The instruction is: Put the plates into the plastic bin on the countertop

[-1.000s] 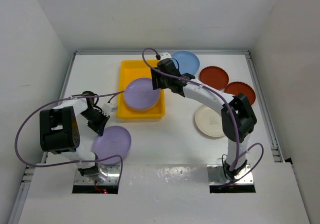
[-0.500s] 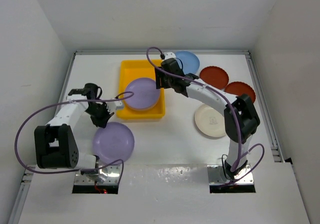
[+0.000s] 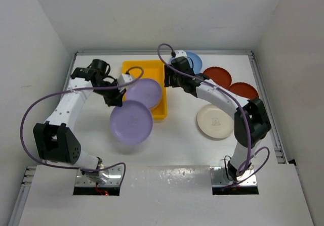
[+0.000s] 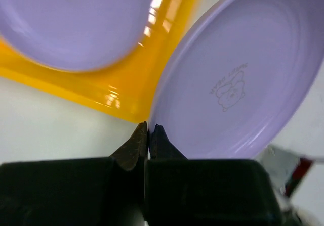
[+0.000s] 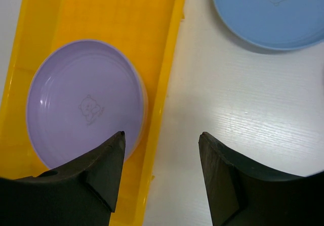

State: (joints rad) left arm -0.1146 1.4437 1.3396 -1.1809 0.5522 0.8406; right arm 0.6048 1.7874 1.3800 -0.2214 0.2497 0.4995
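Top external: L tool (image 3: 116, 103) swung plate (image 3: 131, 123) binward.

The yellow plastic bin (image 3: 132, 69) lies flat on the white table (image 3: 177, 145). The first lavender plate (image 3: 144, 92) lies in its near end. The second lavender plate (image 3: 131, 122) is raised and tilted at the bin's near edge, its rim pinched in the left gripper (image 4: 148, 130). To the right of the bin, flat on the table, lie a light blue plate (image 3: 192, 61), a rear dark red plate (image 3: 217, 78), a front dark red plate (image 3: 243, 90) and a cream plate (image 3: 215, 121).

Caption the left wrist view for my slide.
Left gripper pinches the rim of a lavender plate beside the yellow bin.
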